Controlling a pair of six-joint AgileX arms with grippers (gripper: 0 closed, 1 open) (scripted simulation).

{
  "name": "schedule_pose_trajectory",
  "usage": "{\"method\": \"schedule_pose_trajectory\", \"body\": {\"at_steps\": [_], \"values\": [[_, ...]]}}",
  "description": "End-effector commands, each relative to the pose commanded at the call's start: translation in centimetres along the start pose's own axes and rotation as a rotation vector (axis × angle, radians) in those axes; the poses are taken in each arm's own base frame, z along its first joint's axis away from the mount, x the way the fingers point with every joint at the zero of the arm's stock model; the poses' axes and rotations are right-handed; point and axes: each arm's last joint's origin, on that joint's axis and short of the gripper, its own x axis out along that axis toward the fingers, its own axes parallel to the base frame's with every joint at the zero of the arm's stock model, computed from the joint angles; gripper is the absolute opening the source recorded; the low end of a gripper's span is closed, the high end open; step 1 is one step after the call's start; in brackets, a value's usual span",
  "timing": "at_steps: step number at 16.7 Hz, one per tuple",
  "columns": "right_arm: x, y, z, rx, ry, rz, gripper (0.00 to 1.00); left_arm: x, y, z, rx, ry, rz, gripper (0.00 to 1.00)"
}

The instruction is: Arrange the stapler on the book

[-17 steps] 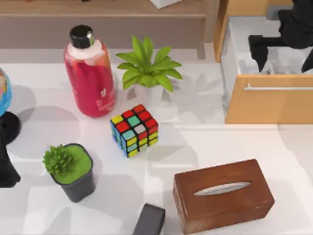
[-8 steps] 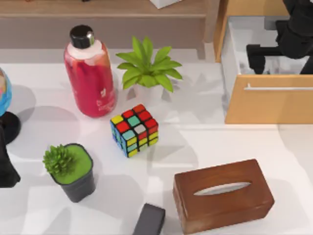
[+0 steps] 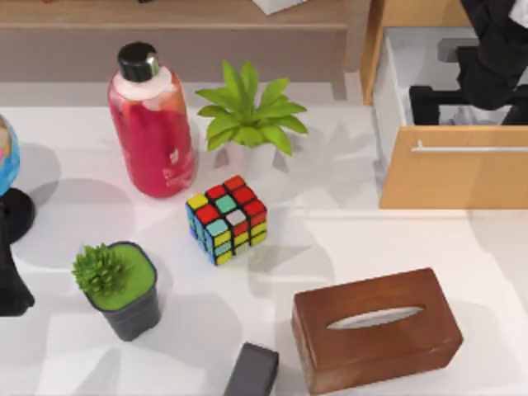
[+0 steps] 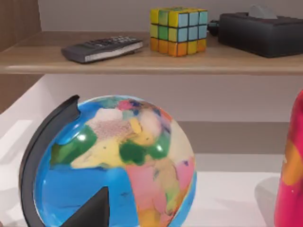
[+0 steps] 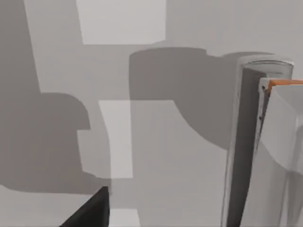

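Right gripper (image 3: pixel 470 95) hangs in the open wooden drawer (image 3: pixel 454 177) at the table's right — fingers spread, likely holding nothing. Left arm (image 3: pixel 10 276) parked at left edge beside the globe (image 4: pixel 113 161); its finger state I can't tell. Dark boxy object (image 3: pixel 252 370) at the near edge — possibly the stapler.
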Motion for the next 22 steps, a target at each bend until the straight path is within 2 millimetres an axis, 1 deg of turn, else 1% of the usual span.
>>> {"method": "schedule_pose_trajectory", "body": {"at_steps": [1,14,15,22], "values": [[0.0,0.0,0.0,0.0,0.0,0.0,1.0,0.0,0.0,0.0,0.0,0.0,0.0,1.0],[0.0,0.0,0.0,0.0,0.0,0.0,0.02,0.0,0.0,0.0,0.0,0.0,0.0,1.0],[0.0,0.0,0.0,0.0,0.0,0.0,0.0,0.0,0.0,0.0,0.0,0.0,0.0,1.0],[0.0,0.0,0.0,0.0,0.0,0.0,0.0,0.0,0.0,0.0,0.0,0.0,0.0,1.0]]}}
